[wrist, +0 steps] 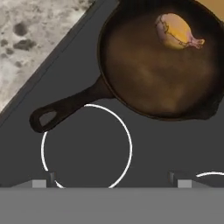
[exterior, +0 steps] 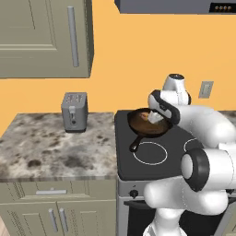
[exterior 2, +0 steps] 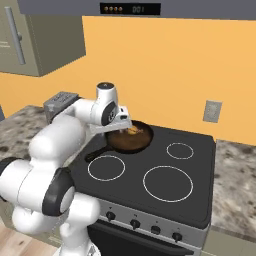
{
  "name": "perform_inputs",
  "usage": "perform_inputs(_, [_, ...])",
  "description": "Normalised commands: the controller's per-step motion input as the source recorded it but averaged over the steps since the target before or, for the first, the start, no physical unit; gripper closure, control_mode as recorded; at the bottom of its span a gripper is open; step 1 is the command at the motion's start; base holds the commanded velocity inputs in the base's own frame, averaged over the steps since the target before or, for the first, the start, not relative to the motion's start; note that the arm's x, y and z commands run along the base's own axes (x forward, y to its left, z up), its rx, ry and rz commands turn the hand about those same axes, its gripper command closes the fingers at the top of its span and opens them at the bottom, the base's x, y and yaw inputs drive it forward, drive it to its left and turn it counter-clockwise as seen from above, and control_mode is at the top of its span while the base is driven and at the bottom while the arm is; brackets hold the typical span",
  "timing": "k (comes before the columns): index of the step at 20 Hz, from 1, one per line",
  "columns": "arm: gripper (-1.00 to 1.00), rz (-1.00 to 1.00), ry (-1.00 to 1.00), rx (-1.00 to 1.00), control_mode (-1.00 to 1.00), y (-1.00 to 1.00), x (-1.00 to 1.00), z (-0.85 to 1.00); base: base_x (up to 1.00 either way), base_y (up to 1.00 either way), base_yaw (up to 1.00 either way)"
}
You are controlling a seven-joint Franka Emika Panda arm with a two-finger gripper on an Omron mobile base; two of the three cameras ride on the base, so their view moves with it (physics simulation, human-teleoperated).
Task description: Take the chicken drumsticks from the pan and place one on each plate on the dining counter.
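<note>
Black pan on the stove holds one drumstick near its far rim; the gripper, jaws wide and empty, hovers short of it and should advance, then straddle the meaty middle.

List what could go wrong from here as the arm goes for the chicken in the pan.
1. The gripper sits open above the stove, nearer the pan handle than the drumstick; a straight descent would likely miss.
2. The drumstick lies close to the pan's far rim, so one finger could strike the rim on closing.
3. The drumstick is rounded and tapered; a pinch near its thin end might slip.
</note>
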Motion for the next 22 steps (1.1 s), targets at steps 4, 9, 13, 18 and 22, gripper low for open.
perform_inputs(4, [-1.0,0.03,-0.05,-0.3,-1.0,0.01,0.63,-0.12,0.0,0.0,0.0])
perform_inputs(9, [-1.0,0.08,-0.05,-0.23,-1.0,-0.03,0.37,-0.2,0.0,0.0,0.0])
perform_inputs(13, [-1.0,0.09,-0.02,-0.03,-1.0,-0.08,0.32,-0.16,0.0,0.0,0.0])
perform_inputs(18, [-1.0,0.09,-0.01,0.0,-1.0,-0.2,0.18,-0.12,0.0,0.0,0.0])
perform_inputs(22, [-1.0,0.05,0.0,0.0,-1.0,-0.17,0.32,-0.11,0.0,0.0,0.0])
